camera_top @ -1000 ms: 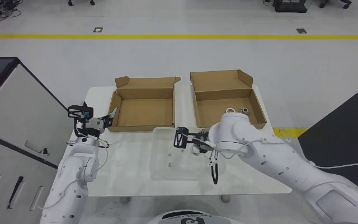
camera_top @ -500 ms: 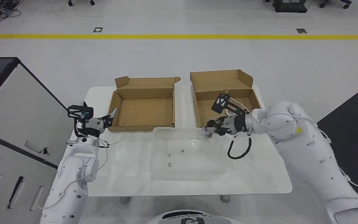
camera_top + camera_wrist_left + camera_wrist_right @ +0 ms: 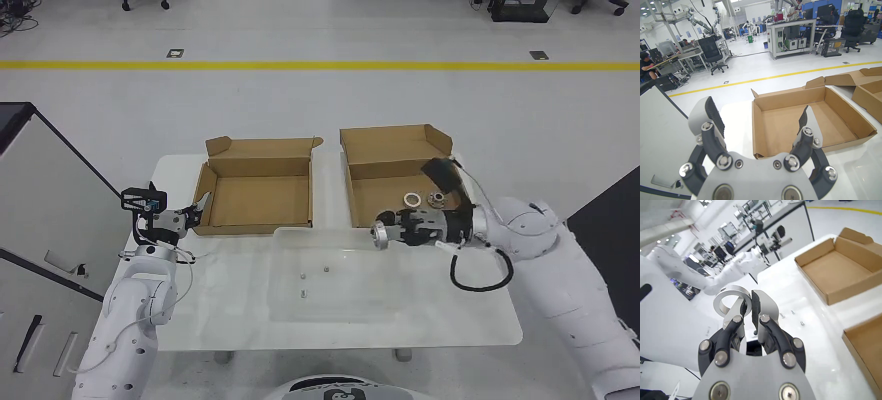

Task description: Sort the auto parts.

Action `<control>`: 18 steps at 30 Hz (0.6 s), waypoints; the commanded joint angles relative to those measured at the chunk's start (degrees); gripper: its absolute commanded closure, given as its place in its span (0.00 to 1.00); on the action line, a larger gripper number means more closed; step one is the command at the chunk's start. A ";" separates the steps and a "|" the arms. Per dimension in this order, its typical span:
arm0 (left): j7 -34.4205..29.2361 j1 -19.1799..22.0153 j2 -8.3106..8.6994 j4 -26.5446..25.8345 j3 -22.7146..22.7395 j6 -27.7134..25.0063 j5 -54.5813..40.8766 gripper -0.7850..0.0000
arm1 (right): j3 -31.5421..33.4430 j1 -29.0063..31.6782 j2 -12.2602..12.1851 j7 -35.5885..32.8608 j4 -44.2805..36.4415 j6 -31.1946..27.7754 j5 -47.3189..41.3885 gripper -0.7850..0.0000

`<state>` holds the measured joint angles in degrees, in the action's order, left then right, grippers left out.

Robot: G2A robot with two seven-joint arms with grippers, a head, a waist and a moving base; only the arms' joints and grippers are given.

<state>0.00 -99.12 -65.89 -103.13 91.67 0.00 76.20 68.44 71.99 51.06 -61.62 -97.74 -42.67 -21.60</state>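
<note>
Top view: right end effector [image 3: 383, 232] clamped on metal ring [image 3: 378, 235], just outside right box [image 3: 385, 195] near wall; two parts [image 3: 411, 198] inside; screws [image 3: 325, 268] in clear tray [image 3: 350, 295] unsorted, so sorting judged early.
Left wrist view: left end effector [image 3: 757, 103] fingers apart, near left box [image 3: 787, 117].
Right wrist view: ring pinched by rim.

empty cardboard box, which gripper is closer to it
Left. The left gripper sits just off a corner of the empty cardboard box; the right gripper, holding a metal ring, is at the front edge of the other box.
</note>
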 commanded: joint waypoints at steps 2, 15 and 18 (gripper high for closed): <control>0.00 0.00 0.00 0.00 0.00 0.00 0.00 0.00 | -2.40 -1.27 -0.50 1.46 -1.55 -1.47 -5.15 1.00; 0.00 0.00 0.00 0.00 0.00 0.00 0.00 0.00 | -10.11 -6.47 -1.89 3.49 -5.50 -3.52 -15.96 1.00; 0.00 0.00 0.00 0.00 0.00 0.00 0.00 0.00 | -10.11 -6.47 -1.89 3.49 -5.50 -3.52 -15.96 1.00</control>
<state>0.00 -99.12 -65.89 -103.13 91.67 0.00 76.20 58.34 65.52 49.18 -58.13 -103.23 -46.18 -37.55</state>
